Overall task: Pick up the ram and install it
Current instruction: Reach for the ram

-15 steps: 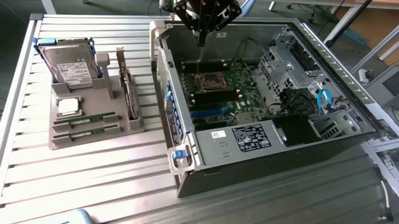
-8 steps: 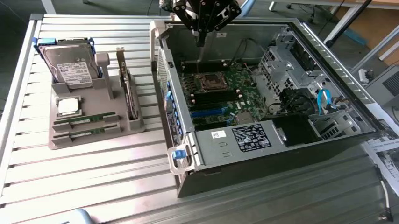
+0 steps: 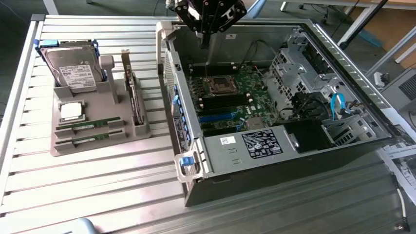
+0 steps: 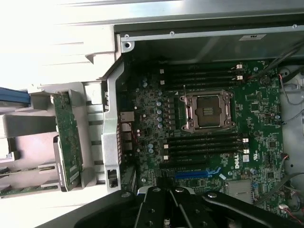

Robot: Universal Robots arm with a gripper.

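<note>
Two ram sticks (image 3: 85,126), thin and green, lie flat in slots at the front of a grey holder (image 3: 97,146) on the exterior view's left, beside the open computer case (image 3: 273,146). My gripper (image 3: 204,41) hangs over the case's far edge, well apart from the ram, its fingers shut with nothing between them. In the wrist view the gripper (image 4: 167,192) sits over the motherboard (image 4: 256,104). The dark memory slots (image 4: 204,142) beside the open processor socket (image 4: 209,111) stand empty.
The holder also carries a hard drive with blue rails (image 3: 71,66), a square silver processor (image 3: 70,110) and an upright green card (image 3: 134,95). Drive cages and cables (image 3: 325,107) fill the case's right side. Papers (image 3: 400,161) lie at the table's right edge.
</note>
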